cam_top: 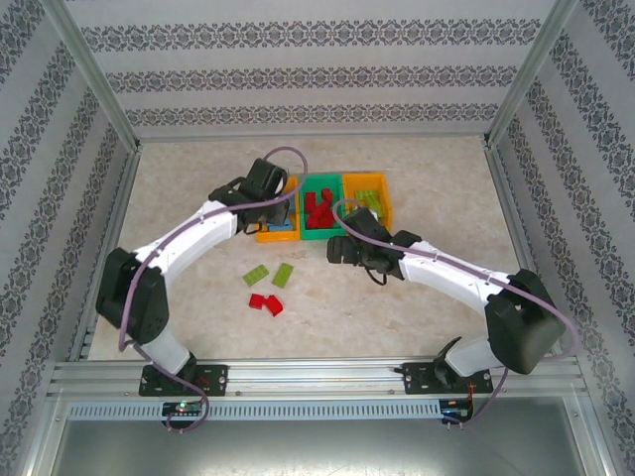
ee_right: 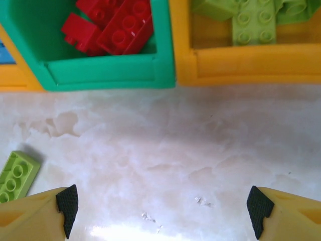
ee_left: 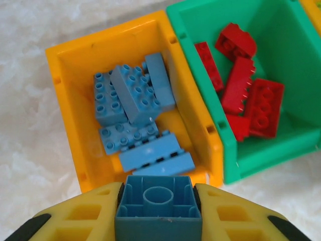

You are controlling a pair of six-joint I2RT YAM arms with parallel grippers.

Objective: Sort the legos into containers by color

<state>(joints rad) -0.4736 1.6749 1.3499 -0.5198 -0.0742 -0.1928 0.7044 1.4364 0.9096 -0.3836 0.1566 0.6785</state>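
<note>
Light blue brick (ee_left: 158,208) is closest to the left wrist cam: underside up, hollow tube showing, clamped between the yellow fingers of the left gripper (ee_left: 158,201), jaws closed down to the brick's width. Just past it is the near wall of the left orange bin (ee_left: 65,100), so the brick sits at that bin's near edge; can't tell how high above it. That bin holds a heap of blue legos (ee_left: 135,95), some studs-up, some on their sides. Touching its right side is the green bin (ee_left: 230,150) with red legos (ee_left: 246,95) piled inside. In the top view the three bins form one row at mid-table, with the left gripper (cam_top: 270,203) over the left one. The right orange bin (ee_right: 241,68) butts against the green bin's other side and holds lime legos (ee_right: 253,22). Right gripper (ee_right: 160,211) is spread wide with nothing between the jaws, over bare table (ee_right: 160,130) just in front of the green bin and right orange bin. One lime brick (ee_right: 15,175) lies flat, studs-up, at the left edge of the right wrist view, near the left finger. Loose on the table in the top view: two lime bricks (cam_top: 284,275) side by side, and two red bricks (cam_top: 265,303) touching each other, just nearer the arm bases.
</note>
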